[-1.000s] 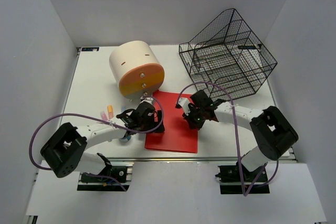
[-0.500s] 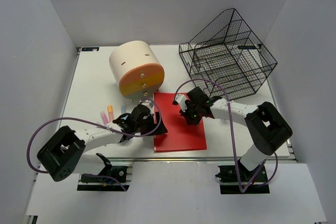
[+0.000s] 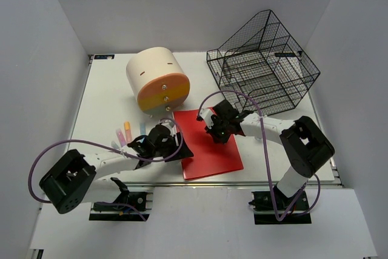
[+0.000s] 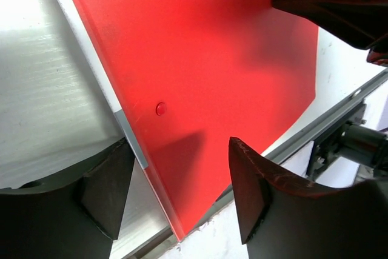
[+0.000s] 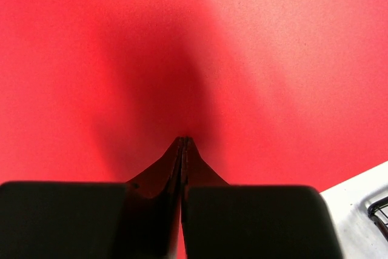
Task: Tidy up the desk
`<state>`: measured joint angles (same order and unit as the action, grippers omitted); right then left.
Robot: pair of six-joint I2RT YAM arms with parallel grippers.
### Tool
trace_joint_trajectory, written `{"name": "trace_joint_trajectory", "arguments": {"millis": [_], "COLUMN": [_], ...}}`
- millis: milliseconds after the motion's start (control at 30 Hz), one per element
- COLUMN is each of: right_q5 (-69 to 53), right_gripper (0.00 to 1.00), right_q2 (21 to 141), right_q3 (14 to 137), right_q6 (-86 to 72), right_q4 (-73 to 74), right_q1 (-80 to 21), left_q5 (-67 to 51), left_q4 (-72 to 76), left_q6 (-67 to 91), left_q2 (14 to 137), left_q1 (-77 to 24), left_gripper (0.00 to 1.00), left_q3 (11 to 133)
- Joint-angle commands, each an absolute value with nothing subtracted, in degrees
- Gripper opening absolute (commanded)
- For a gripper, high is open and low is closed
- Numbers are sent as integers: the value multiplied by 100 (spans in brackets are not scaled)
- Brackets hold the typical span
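L pincer (image 4: 180, 151): jaws apart, straddling the left edge of red sheet (image 3: 213, 150); no clamp seen. R pincer (image 5: 183, 142): closed, tips pressed on the sheet's middle. Sheet lies skewed on white table (image 3: 109, 98), twd its front edge. Cream drum box (image 3: 156, 80) & wire rack (image 3: 264, 59) at rear.
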<state>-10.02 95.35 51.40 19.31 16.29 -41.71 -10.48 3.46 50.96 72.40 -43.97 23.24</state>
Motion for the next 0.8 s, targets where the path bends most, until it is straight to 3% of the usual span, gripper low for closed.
{"name": "trace_joint_trajectory", "arguments": {"millis": [0,367,767], "right_q5": [-738,-809,-879], "right_gripper": [0,0,0], "right_q2": [10125,10072,10046], "right_q3": [4702,4693,4693], "right_q6": [2030,2057,2057], "right_q4": [2373,2347,2373], "right_q1": [-4254,-4245,-4228], "left_q5": [-1257,-536,-1309], "left_q4": [1266,1704,2777], "left_q6": [5440,5818,5976], "left_q2": [6891,5625,7057], "left_q1": [-4430,-4430,-4377], "left_gripper": [71,68,66], "left_q3": [2408,1828,1881]}}
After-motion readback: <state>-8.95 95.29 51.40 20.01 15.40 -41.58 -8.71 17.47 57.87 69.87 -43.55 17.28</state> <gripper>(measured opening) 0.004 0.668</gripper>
